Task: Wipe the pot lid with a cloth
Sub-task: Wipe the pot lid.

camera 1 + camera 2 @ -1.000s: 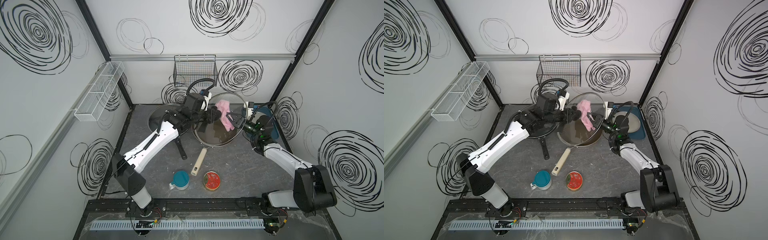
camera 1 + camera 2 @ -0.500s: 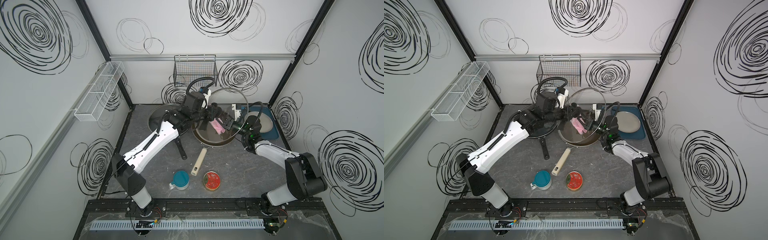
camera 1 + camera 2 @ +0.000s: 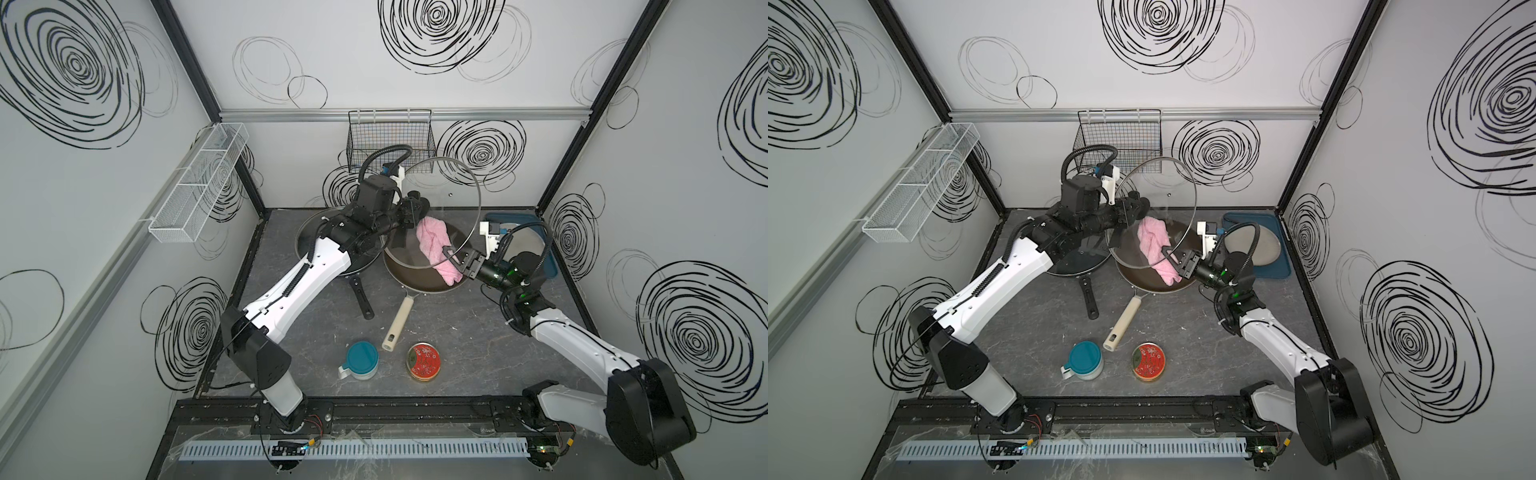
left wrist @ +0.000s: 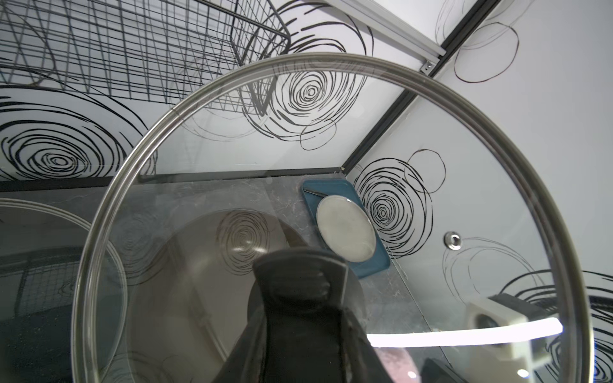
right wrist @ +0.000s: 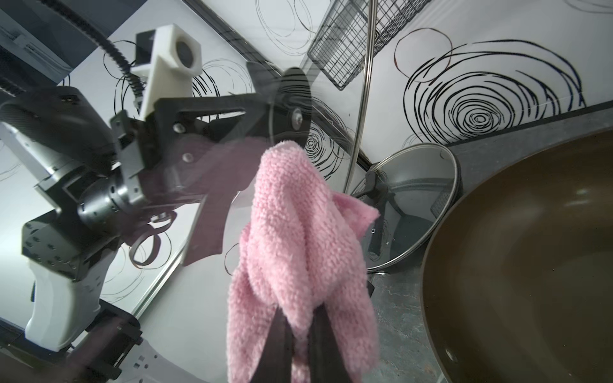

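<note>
the small pink terry cloth (image 3: pixel 436 249) is bunched into a long floppy wad, lying up against the inner face of the round clear glass pot lid with the steel rim (image 3: pixel 453 191). The lid itself stands tilted almost on edge over the big brown nonstick pan with the cream handle (image 3: pixel 409 286). In the right wrist view the cloth's tip sits right by the screw under the knob. It looks like it touches the glass, but I wouldn't swear to it. What worries me: the lid hangs from its black knob (image 4: pixel 300 275) alone, so a firm sideways wipe could twist it in that grip or pop it loose, and it'd land on the pan. Also the cloth is held by one end only, so it could fold away and let hard fingertips scrape the glass, or just smear one narrow stripe. The left tool (image 3: pixel 411 210) is clamped tight on the knob, and the right tool (image 5: pixel 298 331) is pinched nearly closed on the cloth's lower end. Around them on the grey marbled desk (image 3: pixel 457 340): a black pan with its own glass lid (image 3: pixel 309 237) just beside, a blue tray (image 3: pixel 1275 271) behind the right arm, and a teal-lidded cup (image 3: pixel 362 358) and red tin (image 3: pixel 424 360) well apart up front
</note>
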You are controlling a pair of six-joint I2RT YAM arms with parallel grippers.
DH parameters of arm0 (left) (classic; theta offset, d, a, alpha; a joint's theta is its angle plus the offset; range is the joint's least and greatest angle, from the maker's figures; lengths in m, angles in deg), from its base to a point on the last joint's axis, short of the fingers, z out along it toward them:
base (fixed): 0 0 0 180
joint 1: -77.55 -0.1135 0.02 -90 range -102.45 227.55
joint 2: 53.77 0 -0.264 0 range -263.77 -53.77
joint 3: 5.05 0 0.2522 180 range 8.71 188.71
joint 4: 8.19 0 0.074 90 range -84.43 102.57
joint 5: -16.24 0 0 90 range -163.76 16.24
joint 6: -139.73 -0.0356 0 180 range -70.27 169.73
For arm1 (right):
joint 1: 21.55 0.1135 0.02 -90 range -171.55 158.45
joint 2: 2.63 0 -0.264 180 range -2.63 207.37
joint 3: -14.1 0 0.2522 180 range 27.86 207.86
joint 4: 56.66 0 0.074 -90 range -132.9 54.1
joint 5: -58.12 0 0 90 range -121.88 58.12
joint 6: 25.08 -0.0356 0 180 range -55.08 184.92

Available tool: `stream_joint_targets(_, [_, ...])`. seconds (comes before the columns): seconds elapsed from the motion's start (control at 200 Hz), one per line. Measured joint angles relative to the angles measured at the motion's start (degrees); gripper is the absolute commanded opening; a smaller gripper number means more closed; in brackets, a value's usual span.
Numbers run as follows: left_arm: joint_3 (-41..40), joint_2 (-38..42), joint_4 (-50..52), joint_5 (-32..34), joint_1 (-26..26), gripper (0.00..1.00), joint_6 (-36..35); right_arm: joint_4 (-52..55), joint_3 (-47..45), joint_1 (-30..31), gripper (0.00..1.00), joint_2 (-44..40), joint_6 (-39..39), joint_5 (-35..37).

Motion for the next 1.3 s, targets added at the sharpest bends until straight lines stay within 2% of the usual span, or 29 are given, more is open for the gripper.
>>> stream_joint_targets(0.24, [-1.9,0.02,-0.35,-0.52,-0.7,0.0,0.15,5.6,0.39,-6.19,0.0,-3.76,0.57,0.46])
stream_joint_targets(0.445, [-3.13,0.02,1.09,-1.79,0.46,0.0,0.09,7.02,7.23,-10.08,0.0,2.97,1.6,-0.94])
stream_joint_targets(0.69, [-3.15,0.13,1.31,-3.04,2.21,0.0,0.09,5.79,14.73,-9.31,0.0,10.8,1.84,-2.62])
stream_joint_targets(0.956, [-3.06,0.13,1.31,-3.02,2.69,0.0,0.09,4.44,16.65,-4.79,0.0,16.44,1.73,-2.97])
stream_joint_targets(1.126, [-2.36,0.13,1.31,-2.62,2.67,0.0,0.07,3.34,15.91,-2.69,0.0,16.79,1.29,-2.89])
stream_joint_targets(1.301, [-1.51,0.13,1.25,-2.27,2.05,0.0,0.07,2.78,10.58,-2.45,0.0,13.35,0.87,-2.38])
